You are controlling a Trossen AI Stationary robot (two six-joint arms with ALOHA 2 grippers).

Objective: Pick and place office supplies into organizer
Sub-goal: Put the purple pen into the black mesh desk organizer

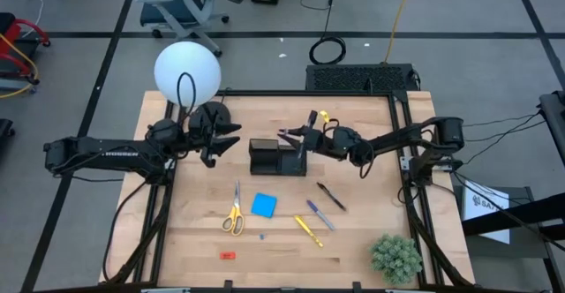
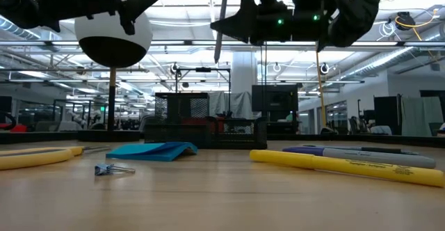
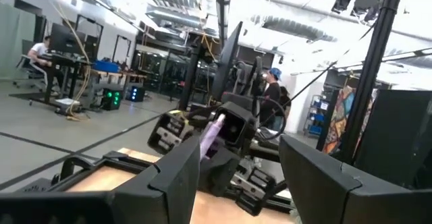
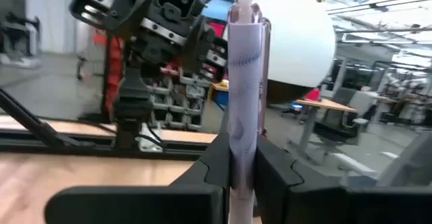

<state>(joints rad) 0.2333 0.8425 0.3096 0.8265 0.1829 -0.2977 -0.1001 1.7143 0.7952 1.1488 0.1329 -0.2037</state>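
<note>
My right gripper (image 4: pixel 241 173) is shut on a pale purple pen (image 4: pixel 241 75), which stands upright in the air over the far side of the black organizer (image 1: pixel 276 158). In the low view the pen (image 2: pixel 221 26) hangs high above the organizer (image 2: pixel 201 120). My left gripper (image 1: pixel 228 140) hovers open to the left of the organizer, nothing between its fingers (image 3: pixel 169 177). Lying flat on the table nearer the front are yellow-handled scissors (image 1: pixel 234 214), a blue pad (image 1: pixel 263 206), a black pen (image 1: pixel 331 196), a purple-grey pen (image 1: pixel 320 214), a yellow pen (image 1: pixel 308 231) and a small red piece (image 1: pixel 228 255). My right gripper pinches the pen's barrel (image 4: pixel 241 140) between its two fingers, about halfway along its length. The fingers reach in roughly level from the table's right and lie across the pen. The pen stands upright, lifted clear of the organizer and the table.
A white globe lamp (image 1: pixel 187 72) stands at the far left, right behind my left arm. A green plant ball (image 1: pixel 395 258) sits at the near right corner. A small metal clip (image 1: pixel 262 236) lies near the blue pad. A black frame (image 1: pixel 402 134) borders the table.
</note>
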